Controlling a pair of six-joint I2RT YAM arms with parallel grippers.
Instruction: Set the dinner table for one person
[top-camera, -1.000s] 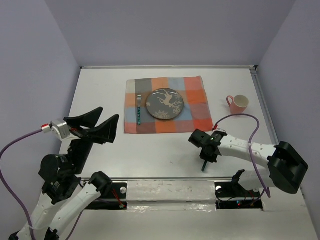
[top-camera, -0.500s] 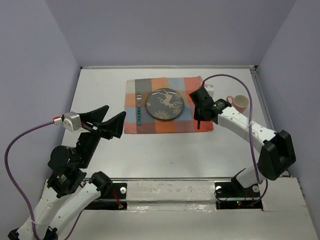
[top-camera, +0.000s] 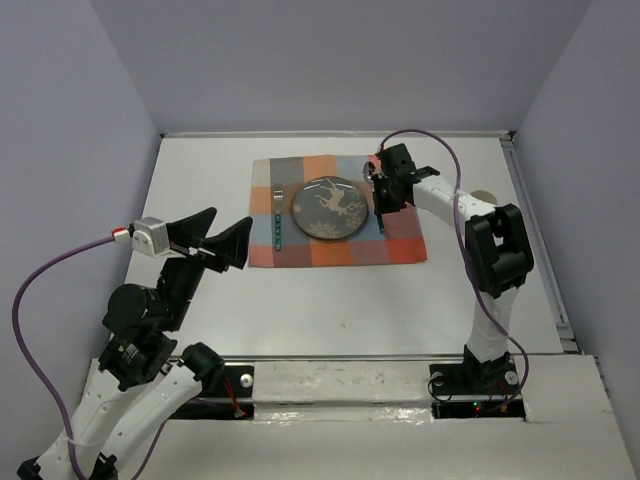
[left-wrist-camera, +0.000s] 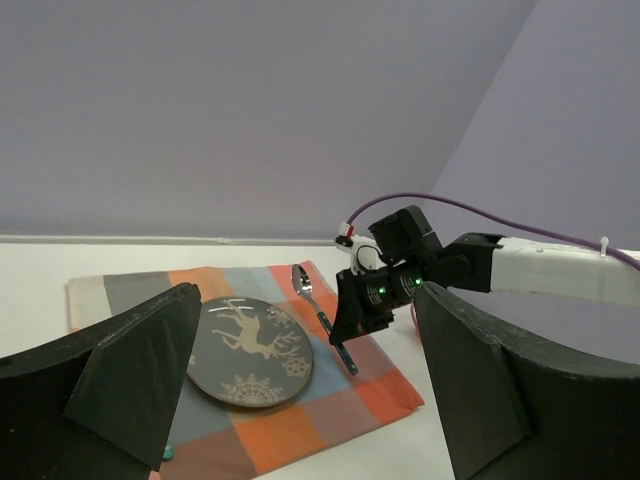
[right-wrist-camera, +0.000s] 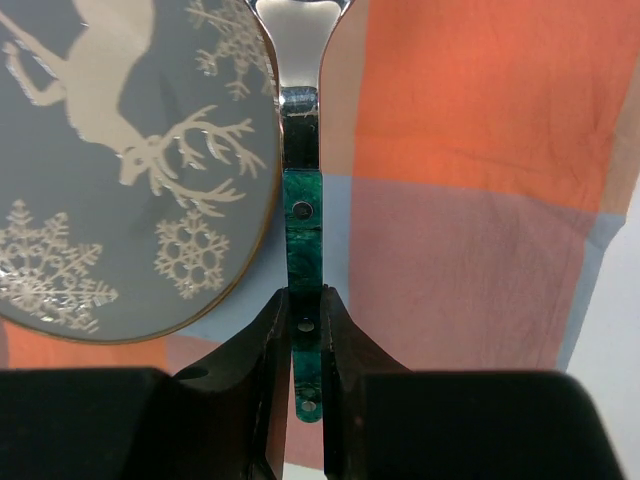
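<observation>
Under plain lilac walls, the white dinner table is filling the overhead view. A checkered cloth is lying toward the table's far side, with the plate sitting at the cloth's middle. A fork is lying just left of the plate. The right gripper is hanging just right of the plate, clamping a green-handled spoon, so the step in hand looks like placing the spoon. The left gripper is idling well left of the plate, spread wide and carrying nothing. A small round rim, probably a cup, is peeking out behind the right arm, well right of the plate. In the left wrist view, the spoon is running alongside the plate's right rim, bowl pointing away. The right gripper is gripping its near end, and whether the spoon is touching the cloth cannot be told. In the right wrist view, the fingers are pinching the handle's tail. The spoon is lying parallel to the plate and just beside its rim without overlapping it. The next move is probably calling for the gripper to settle the spoon flat, part its fingers and lift straight up, so it is not dragging the handle. The plate's rim is the closest thing to bump, and the cloth could bunch up.
</observation>
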